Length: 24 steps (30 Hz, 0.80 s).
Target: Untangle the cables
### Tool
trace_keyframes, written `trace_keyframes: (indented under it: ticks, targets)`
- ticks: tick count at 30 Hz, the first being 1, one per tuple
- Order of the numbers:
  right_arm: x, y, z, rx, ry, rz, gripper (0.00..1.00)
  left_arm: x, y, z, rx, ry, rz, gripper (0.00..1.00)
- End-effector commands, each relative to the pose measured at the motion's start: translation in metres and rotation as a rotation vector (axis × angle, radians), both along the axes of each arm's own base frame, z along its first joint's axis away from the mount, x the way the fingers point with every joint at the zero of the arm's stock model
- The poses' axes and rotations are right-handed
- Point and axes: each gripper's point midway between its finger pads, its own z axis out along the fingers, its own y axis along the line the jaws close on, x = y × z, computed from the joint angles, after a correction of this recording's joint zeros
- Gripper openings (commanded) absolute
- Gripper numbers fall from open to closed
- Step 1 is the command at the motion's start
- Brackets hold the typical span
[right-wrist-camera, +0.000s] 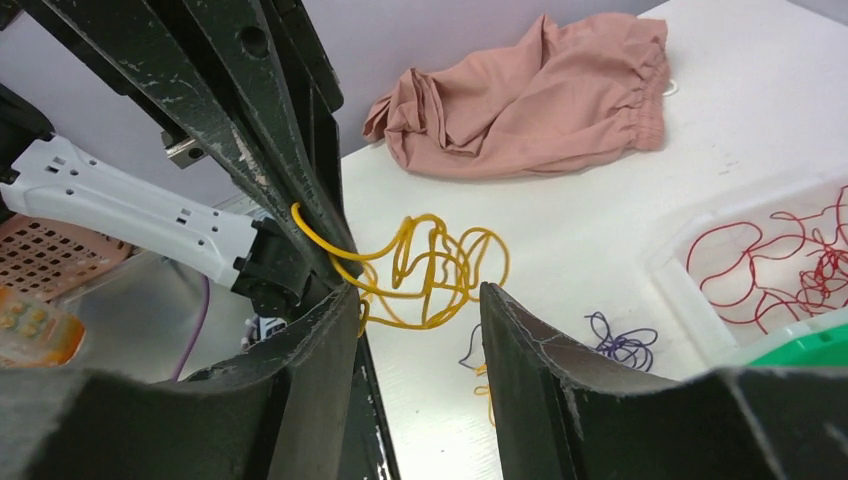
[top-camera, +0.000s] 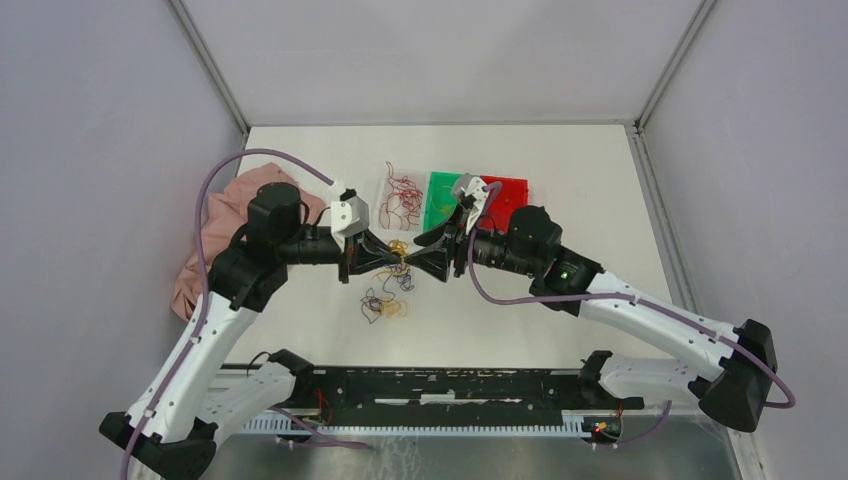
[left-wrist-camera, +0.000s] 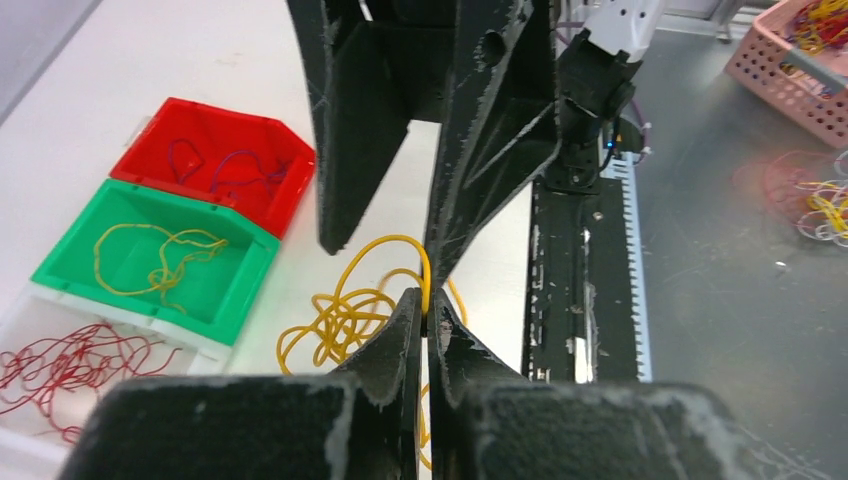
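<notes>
A robotics lab cell is shown. A white tabletop (top-camera: 590,180) is enclosed by plain pale grey panel walls (top-camera: 100,120) held in aluminium corner posts (top-camera: 210,65). A black slotted mounting rail (top-camera: 450,385) is bolted along the tabletop's near edge, and small red, green and clear plastic sorting bins (top-camera: 440,185) are lined up toward its far edge.

The white surface (top-camera: 590,200) is enclosed on three sides by plain, pale grey-lilac walls (top-camera: 100,120). Two metal struts (top-camera: 209,65) run along the rear corners. A black perforated rail (top-camera: 450,385) borders the near edge, above a grey metal plate (top-camera: 480,455). Lighting is even and diffuse.
</notes>
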Motion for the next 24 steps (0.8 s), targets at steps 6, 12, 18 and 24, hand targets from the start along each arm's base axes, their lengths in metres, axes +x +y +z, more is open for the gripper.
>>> trace_keyframes:
  ticks: [6, 12, 18, 24]
  targets:
    - [0.015, 0.002, 0.057, 0.201, -0.170, -0.074, 0.56, -0.021, -0.006, 0.027, -0.061, 0.079, -0.101, 0.03]
    - [0.018, 0.004, 0.063, 0.271, -0.151, -0.088, 0.57, -0.026, -0.008, 0.031, -0.071, 0.122, -0.135, 0.03]
    - [0.010, -0.005, 0.064, 0.307, -0.148, -0.081, 0.58, -0.033, -0.008, 0.031, -0.066, 0.151, -0.172, 0.03]
    - [-0.015, -0.028, 0.059, 0.209, -0.180, -0.032, 0.64, -0.033, -0.008, 0.038, -0.066, 0.140, -0.179, 0.03]
